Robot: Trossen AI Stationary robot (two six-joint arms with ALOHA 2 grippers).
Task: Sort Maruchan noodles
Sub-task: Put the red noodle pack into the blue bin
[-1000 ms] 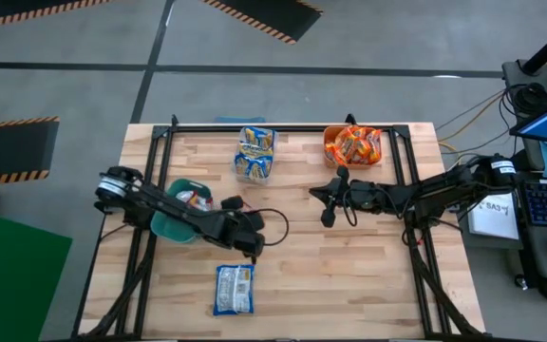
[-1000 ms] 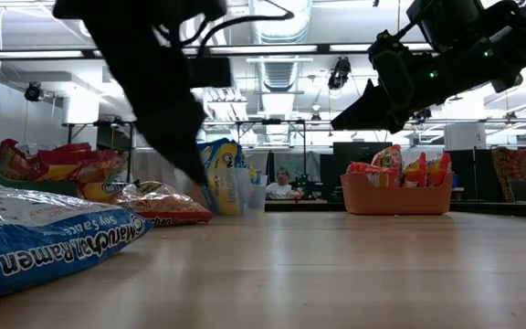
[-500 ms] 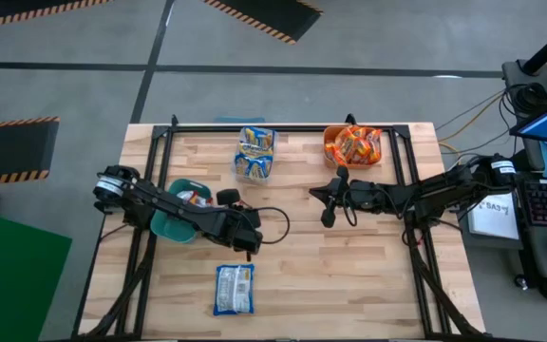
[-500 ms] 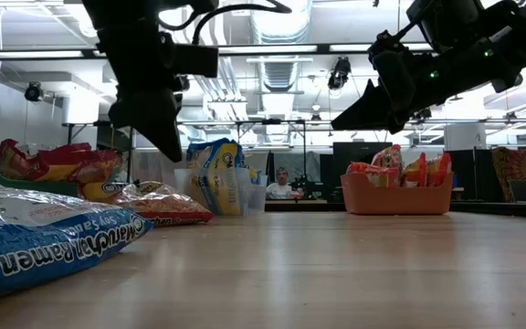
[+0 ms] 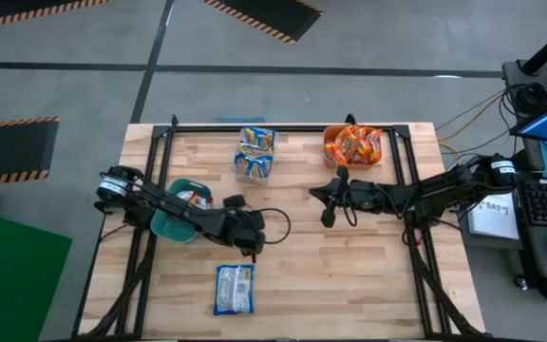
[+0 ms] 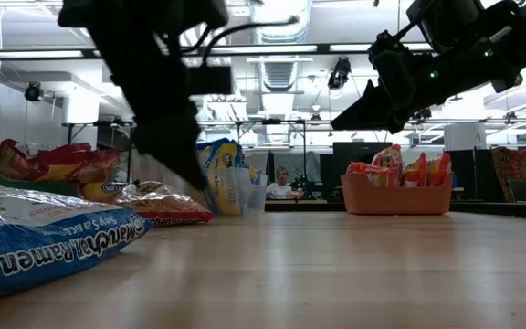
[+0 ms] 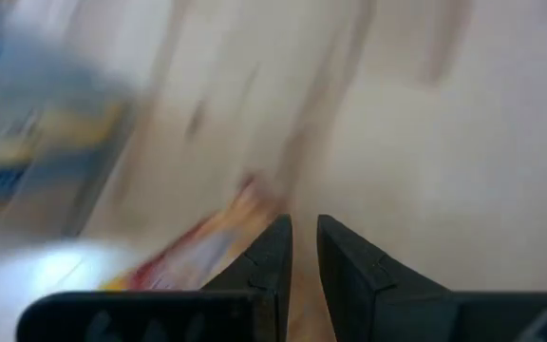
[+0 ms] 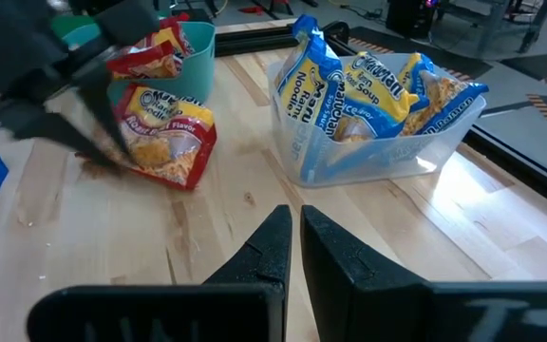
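Currently your left gripper (image 5: 253,244) hovers above table (image 5: 349,275), jaws near-closed, gripping nothing. Red packet (image 8: 164,138) lies just beside teal bin (image 5: 167,226), close to left gripper. Blue packet (image 5: 234,288) lies flat near front edge, long axis front-to-back, left arm nearer. Right gripper (image 5: 328,201) waits mid-table, closed, empty. Blue packets fill clear bin (image 5: 254,168), orange ones orange bin (image 5: 333,156). Packets: crinkly glossy plastic, flat, slippery.

Your two arms, all black
Your left arm (image 5: 174,211) trails a looping black cable; your right arm (image 5: 416,195) shows small green lights, and its fingers (image 8: 264,252) taper to wedges.
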